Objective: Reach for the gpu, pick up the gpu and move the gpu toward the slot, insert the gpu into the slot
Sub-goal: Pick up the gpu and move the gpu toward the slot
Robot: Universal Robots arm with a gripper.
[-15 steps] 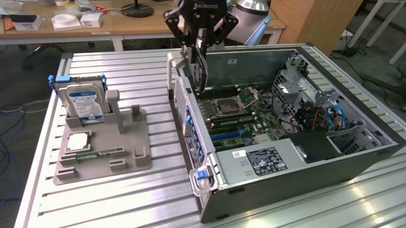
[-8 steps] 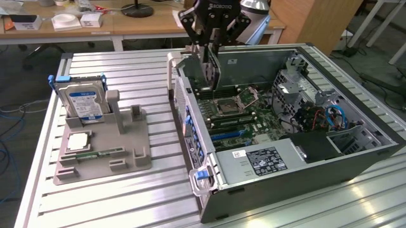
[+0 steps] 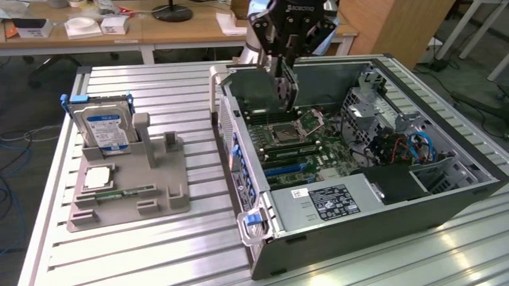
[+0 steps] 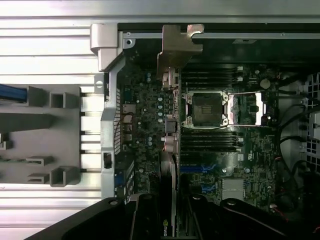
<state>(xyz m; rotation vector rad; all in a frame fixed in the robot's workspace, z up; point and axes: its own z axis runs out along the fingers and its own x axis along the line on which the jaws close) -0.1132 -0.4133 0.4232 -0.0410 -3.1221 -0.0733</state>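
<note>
Our gripper (image 3: 285, 59) is clamped on the gpu (image 3: 288, 92), pinching it near its top edge. The gpu hangs on its edge over the green board (image 3: 318, 149) inside the open case (image 3: 382, 214), close to the square socket (image 3: 285, 132). We think the card is light, thin and stiff, but easy to break. Its tiny parts should not be squeezed. The bare top edge and the silver bracket (image 4: 177, 45) look like safe places to hold. The gripper says ROBOTIQ. The card's edge has a small green mark we cannot read. The drive (image 3: 107, 128) has a blue label with writing we cannot make out.
</note>
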